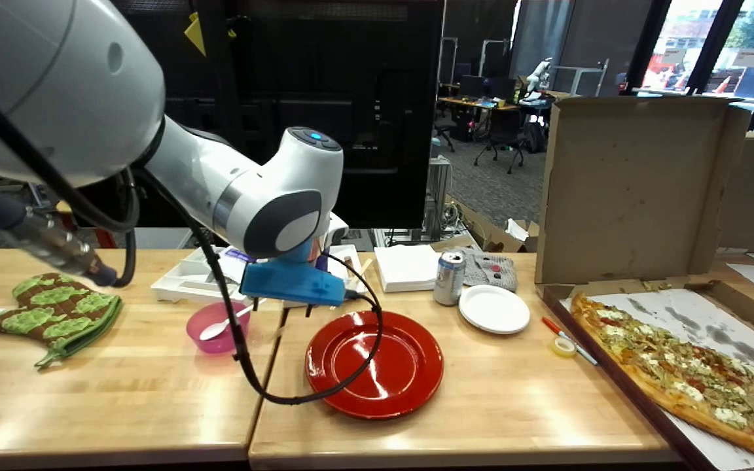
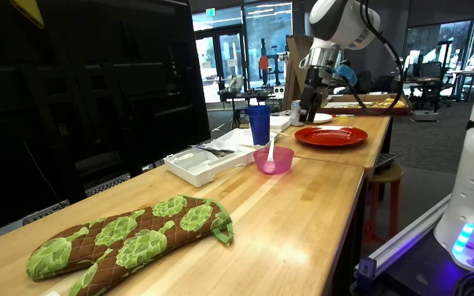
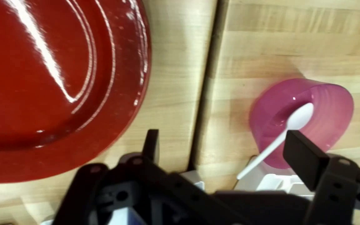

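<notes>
- Large dark panel (image 2: pixel 84 107) at the back, windows (image 2: pixel 270 24) beyond.
- Worktop (image 2: pixel 294 222): glossy pale wood, split by a seam (image 3: pixel 204 93).
- Red plate (image 3: pixel 52 103): flat, near the seam.
- Pincer (image 3: pixel 220 140): jaws spread wide above, holding nothing; slow, level moves seem wisest.
- Pink bowl (image 3: pixel 267 114): across the seam; its rim probably wants clearance.
- White spoon (image 3: pixel 294 122): in the bowl, handle jutting past the rim, likely easily knocked.

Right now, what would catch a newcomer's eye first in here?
Probably the glossy red plate on the wooden table, with the gripper hanging open near it. Next, perhaps the pizza in its open box at one end of the table, and the green-and-brown oven mitt in the foreground of an exterior view.
</notes>
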Motion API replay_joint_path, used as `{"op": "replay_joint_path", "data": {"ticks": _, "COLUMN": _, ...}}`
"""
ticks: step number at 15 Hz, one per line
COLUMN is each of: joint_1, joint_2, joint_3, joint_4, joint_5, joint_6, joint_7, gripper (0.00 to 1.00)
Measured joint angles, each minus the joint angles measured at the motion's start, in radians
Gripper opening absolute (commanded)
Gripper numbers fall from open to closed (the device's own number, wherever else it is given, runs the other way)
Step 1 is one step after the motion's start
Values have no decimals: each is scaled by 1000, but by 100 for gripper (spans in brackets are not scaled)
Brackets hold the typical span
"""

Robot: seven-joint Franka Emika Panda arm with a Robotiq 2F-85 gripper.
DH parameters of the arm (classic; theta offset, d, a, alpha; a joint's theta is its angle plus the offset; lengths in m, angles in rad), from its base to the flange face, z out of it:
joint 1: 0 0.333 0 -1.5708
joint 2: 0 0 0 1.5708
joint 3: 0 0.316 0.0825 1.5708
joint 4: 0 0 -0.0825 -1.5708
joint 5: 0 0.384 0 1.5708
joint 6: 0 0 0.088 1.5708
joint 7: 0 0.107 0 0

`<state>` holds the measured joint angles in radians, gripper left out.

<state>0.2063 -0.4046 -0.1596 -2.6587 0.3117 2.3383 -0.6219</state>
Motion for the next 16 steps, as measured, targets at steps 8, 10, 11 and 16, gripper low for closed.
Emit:
{"op": "replay_joint_path", "data": {"ticks": 8, "joint_1": 120, "joint_2": 19, "joint_3": 90, "joint_4": -19, "joint_5": 155, "joint_6": 128, "joint_7": -80, "gripper": 100}}
{"op": "replay_joint_path", "data": {"ticks": 10, "joint_1": 142, "joint_2": 24, "joint_3": 122, "joint_4": -21, "joint_5": 155, "joint_6": 164, "joint_7": -79, "gripper": 100}}
{"op": "replay_joint_path", "data": {"ticks": 11, "joint_1": 152, "joint_2": 26, "joint_3": 139, "joint_4": -21, "joint_5": 155, "joint_6": 178, "joint_7": -79, "gripper": 100}}
{"op": "replay_joint_path", "data": {"ticks": 16, "joint_1": 182, "joint_2": 33, "joint_3": 226, "joint_4": -21, "joint_5": 100, "joint_6": 246, "joint_7": -61, "gripper": 100}}
